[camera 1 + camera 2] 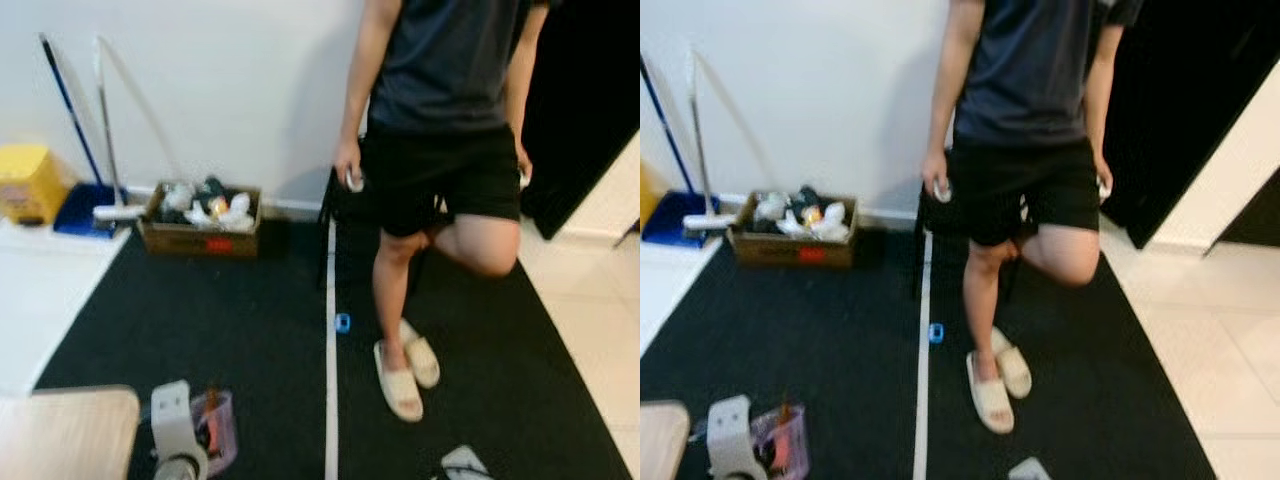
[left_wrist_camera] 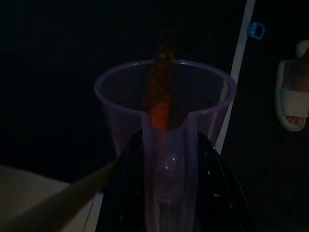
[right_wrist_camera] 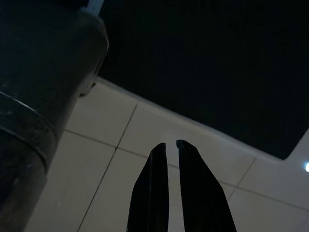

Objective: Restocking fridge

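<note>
A translucent purple plastic cup (image 2: 166,145) with an orange carrot-like item (image 2: 159,99) standing inside it is gripped by the left hand (image 2: 169,203), its black fingers (image 2: 224,193) clamped on either side of the cup's wall. In the head views the same cup is seen low at the robot's left, just beside the corner of a pale wooden desk (image 1: 65,430). The right hand (image 3: 172,145) hangs idle over the tiled floor (image 3: 145,145), its two fingers nearly touching and holding nothing.

The step in hand is judged to be carrying the cup toward a fridge, which cannot be made out here. The cup should be kept upright and the clamp kept gentle, since thin plastic is likely to buckle and the orange item could tip out.

Farther ahead, on the black mat (image 1: 220,310), a white line (image 1: 331,380) runs forward past a small blue object (image 1: 342,322). A person in slippers (image 1: 400,385) stands on one leg in the path; a wide berth should be given. At the wall, a cardboard box of clutter (image 1: 200,222) and a broom (image 1: 105,150) are to be avoided.
</note>
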Motion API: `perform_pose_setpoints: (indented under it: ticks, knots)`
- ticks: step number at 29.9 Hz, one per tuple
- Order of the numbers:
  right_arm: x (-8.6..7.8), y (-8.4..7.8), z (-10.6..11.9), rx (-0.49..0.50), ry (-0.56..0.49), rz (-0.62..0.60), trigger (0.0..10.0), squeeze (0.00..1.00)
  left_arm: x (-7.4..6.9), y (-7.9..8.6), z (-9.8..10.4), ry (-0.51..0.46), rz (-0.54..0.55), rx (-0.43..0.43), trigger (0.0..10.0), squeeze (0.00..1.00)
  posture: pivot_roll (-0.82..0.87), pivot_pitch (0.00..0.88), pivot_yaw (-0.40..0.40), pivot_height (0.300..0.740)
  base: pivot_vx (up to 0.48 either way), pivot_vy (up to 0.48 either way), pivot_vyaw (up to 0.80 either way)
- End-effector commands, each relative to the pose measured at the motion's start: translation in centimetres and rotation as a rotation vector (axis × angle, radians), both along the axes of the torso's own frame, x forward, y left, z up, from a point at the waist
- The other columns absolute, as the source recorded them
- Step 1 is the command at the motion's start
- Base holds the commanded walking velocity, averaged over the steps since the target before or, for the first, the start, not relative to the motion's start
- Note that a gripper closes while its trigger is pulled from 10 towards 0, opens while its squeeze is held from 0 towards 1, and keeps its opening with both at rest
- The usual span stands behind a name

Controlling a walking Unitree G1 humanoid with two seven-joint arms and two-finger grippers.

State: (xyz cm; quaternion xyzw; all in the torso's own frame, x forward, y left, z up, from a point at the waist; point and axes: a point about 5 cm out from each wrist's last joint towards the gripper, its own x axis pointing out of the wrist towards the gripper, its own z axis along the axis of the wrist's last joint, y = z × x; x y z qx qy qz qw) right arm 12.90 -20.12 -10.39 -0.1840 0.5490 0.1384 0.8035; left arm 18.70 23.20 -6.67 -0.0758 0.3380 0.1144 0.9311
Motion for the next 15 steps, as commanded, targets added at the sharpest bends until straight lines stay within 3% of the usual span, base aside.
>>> perform_pose_setpoints:
  ticks: [1, 15]
  knots:
    - [-0.1, -0.67, 0.07, -0.016, 0.006, -0.007, 10.0, 0.0, 0.23, -0.45, 0.03, -0.006, -0.017, -0.004, 10.0, 0.0, 0.07, 0.004, -0.084, 0.74, 0.292, 0.0, 0.0]
    - [-0.04, -0.69, 0.09, -0.016, 0.006, -0.009, 10.0, 0.0, 0.26, -0.5, 0.02, -0.005, -0.018, -0.005, 10.0, 0.0, 0.07, 0.002, -0.084, 0.74, 0.293, 0.0, 0.0]
